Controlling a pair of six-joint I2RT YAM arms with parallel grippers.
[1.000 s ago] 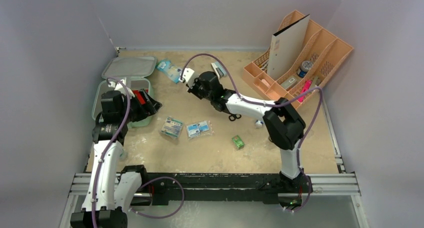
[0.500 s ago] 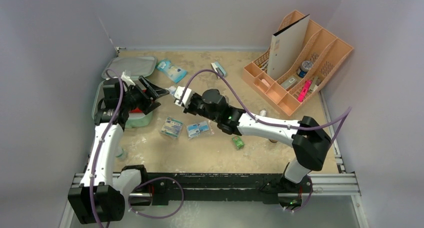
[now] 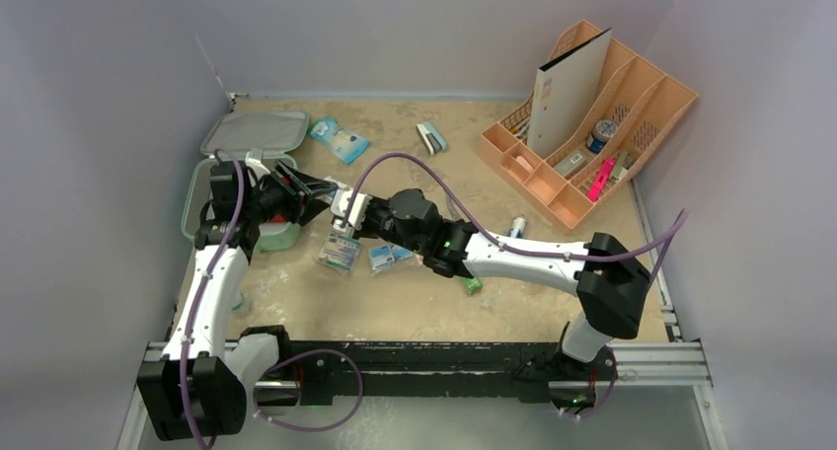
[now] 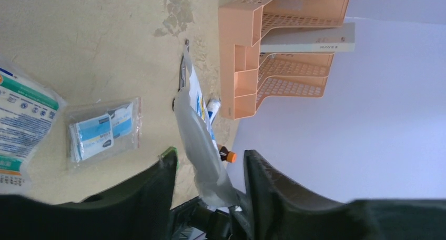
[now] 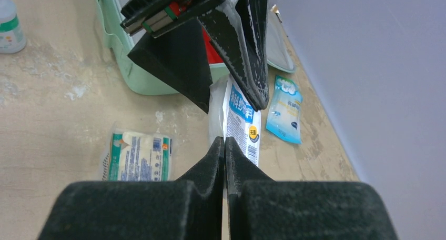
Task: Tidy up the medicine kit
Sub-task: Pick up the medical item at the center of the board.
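Pinches a limp sachet in the clenched right gripper, with the left gripper parted around it. Finds the medicine kit open, well left of the organizer: likely light, rigid, best taken by its rim.

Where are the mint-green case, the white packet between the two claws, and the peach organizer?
mint-green case (image 3: pixel 255 132): top view, on its open lid.
white packet (image 5: pixel 240 113): right wrist view, on its printed face.
peach organizer (image 3: pixel 659 97): top view, on its right-hand slot.
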